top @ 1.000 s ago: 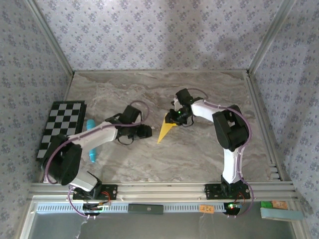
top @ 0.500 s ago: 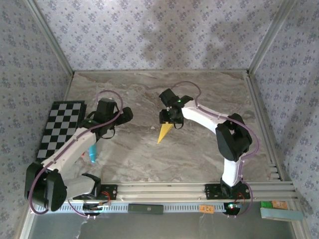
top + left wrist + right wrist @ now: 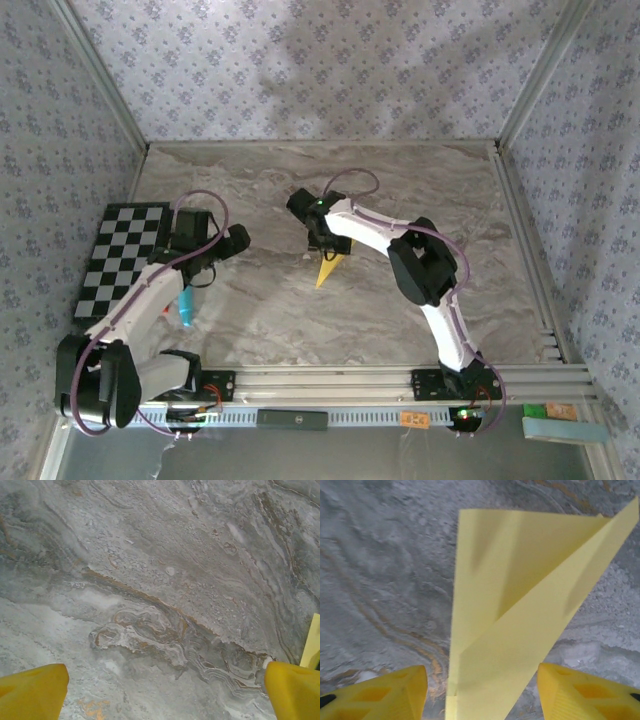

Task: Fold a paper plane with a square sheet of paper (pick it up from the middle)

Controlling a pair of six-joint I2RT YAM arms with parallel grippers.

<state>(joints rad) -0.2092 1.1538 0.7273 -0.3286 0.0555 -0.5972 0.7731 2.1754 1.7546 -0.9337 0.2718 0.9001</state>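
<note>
One narrow, pointed yellow paper plane [image 3: 330, 268] lies flat near the middle of the grey marbled table [image 3: 430, 190], its nose aimed toward 7 o'clock. The right gripper [image 3: 328, 243] hangs over the plane's broad tail, at its 12 o'clock. In the wrist view its two yellow fingers [image 3: 380, 692] stand released on either side of the plane [image 3: 520, 630], with a gap on each side (nothing is grasped). The left gripper [image 3: 238, 238], at the plane's 9 o'clock and well apart from it, has its two fingers [image 3: 32, 692] spread wide over bare marble. One black-and-white checkered board [image 3: 125, 255] sits at the table's 9 o'clock edge. One large light-blue bottle-like object [image 3: 185, 305] lies just beside the board, at its 4 o'clock.
</note>
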